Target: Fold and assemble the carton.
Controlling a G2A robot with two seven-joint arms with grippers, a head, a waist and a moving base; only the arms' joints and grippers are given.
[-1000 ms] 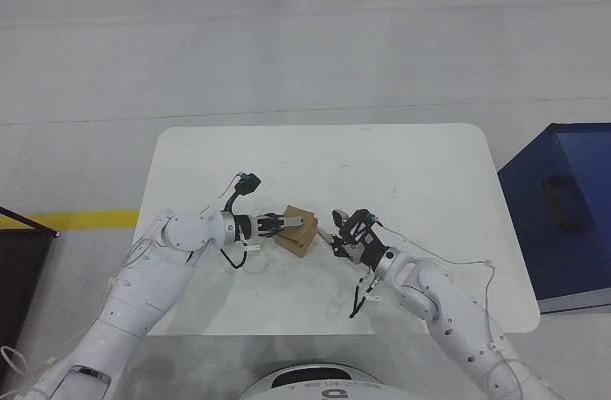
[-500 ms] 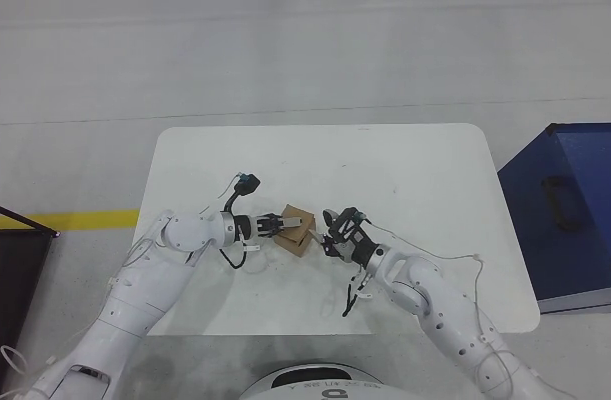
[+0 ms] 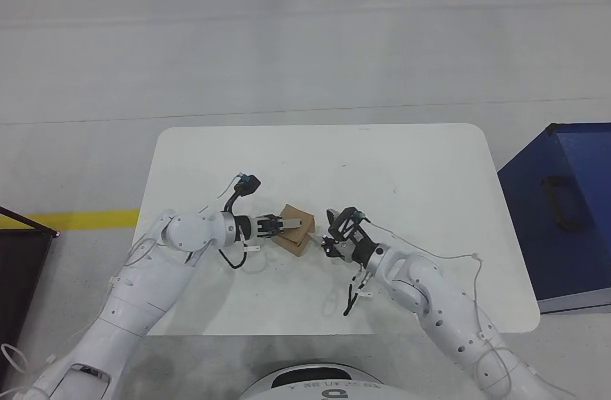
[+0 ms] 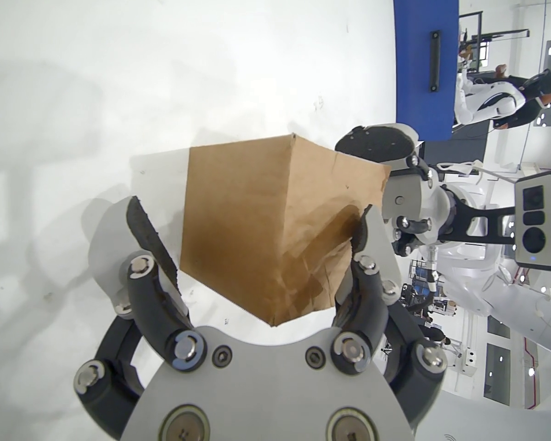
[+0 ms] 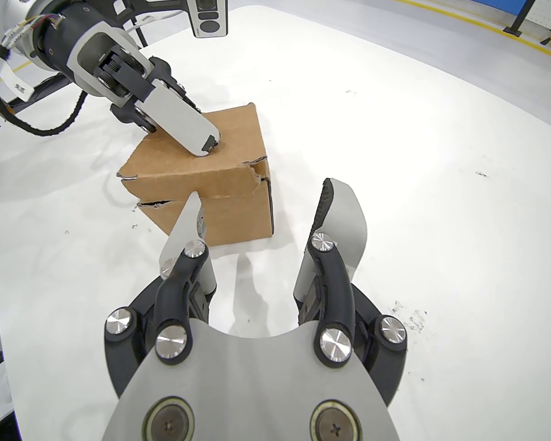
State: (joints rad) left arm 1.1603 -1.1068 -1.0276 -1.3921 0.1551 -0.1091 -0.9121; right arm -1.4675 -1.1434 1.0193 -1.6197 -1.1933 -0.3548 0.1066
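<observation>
The brown cardboard carton (image 3: 298, 230) stands near the middle of the white table (image 3: 405, 170), between the two grippers. The left gripper (image 4: 250, 231) is spread wide across the carton. One fingertip (image 5: 206, 143) presses on the top face and the other sits clear beside the carton. The right gripper (image 5: 261, 211) is also wide and holds nothing. It faces the side whose flap seam (image 5: 197, 197) is ragged; whether its finger touches that side cannot be determined.

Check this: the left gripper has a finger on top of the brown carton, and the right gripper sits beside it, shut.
One thing is wrong: the right gripper is open, fingers spread, as the right wrist view shows. The left gripper does rest a finger on the carton.
</observation>
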